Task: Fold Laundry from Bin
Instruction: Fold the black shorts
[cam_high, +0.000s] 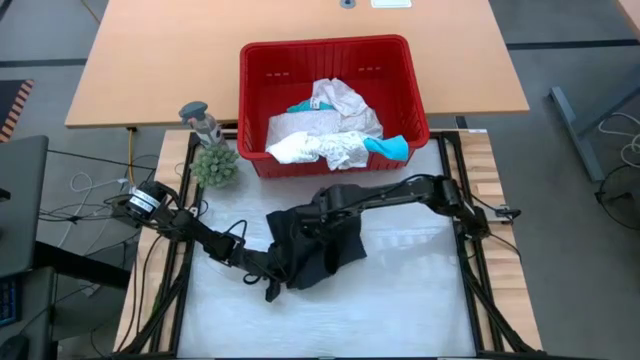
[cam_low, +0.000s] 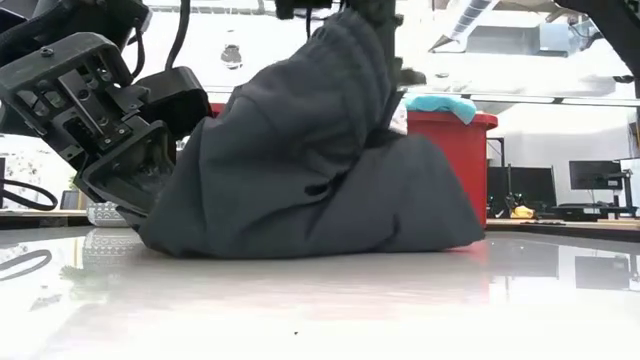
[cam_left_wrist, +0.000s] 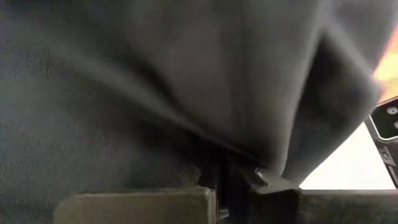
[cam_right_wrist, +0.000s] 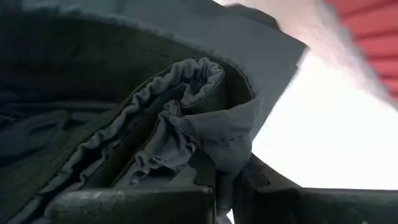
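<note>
Robotics lab or office-style workspace. Two dark robot arms (cam_high: 390, 195) mounted on metal frame around white worktop (cam_high: 400, 290). Loose cables (cam_high: 85, 195) trail on grey floor at left. Second plain wooden worktop (cam_high: 170, 60) on far side. Low view: computer monitors (cam_low: 597, 175) on desks at far right, exposed ceiling ducts (cam_low: 480, 25), bright open room behind.

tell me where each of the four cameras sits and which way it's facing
High view: above the table, looking down at a slant; both arms, the black garment, the red bin.
Low view: at tabletop height, looking level across; the left gripper beside the garment.
Left wrist view: on the left arm, its fingers shut on dark cloth.
Right wrist view: the right gripper pinching a bunched fold.
All four views share the black garment.
</note>
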